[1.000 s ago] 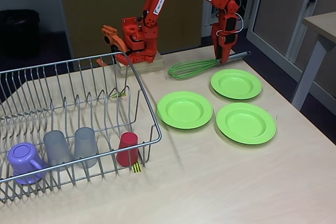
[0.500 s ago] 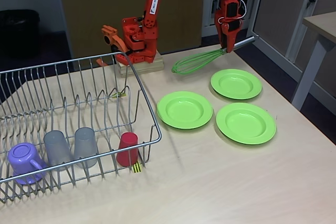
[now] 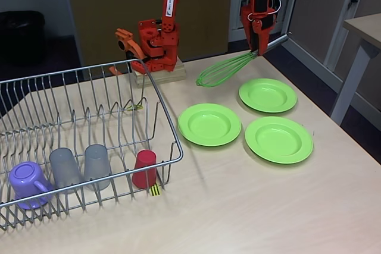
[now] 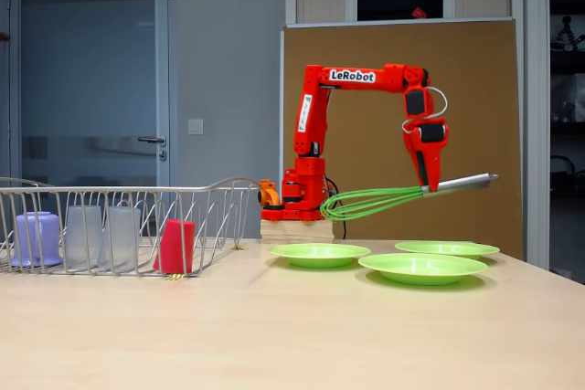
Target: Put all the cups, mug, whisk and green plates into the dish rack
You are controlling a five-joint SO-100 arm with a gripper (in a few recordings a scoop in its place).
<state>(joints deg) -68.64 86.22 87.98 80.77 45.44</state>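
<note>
Green whisk (image 3: 225,69) is hanging clear of the table in a fixed view, gripper (image 3: 260,47) pinching its metal handle, well apart from the dish rack (image 3: 161,96), which is already holding the mug (image 3: 26,184) and three cups (image 3: 77,166). Three green plates (image 3: 209,124) are lying outside the rack, still waiting. Side on, the other fixed view is showing the whisk (image 4: 375,202) level with the rack (image 4: 110,194) rim, and "LeRobot" reading along the arm (image 4: 352,76).
</note>
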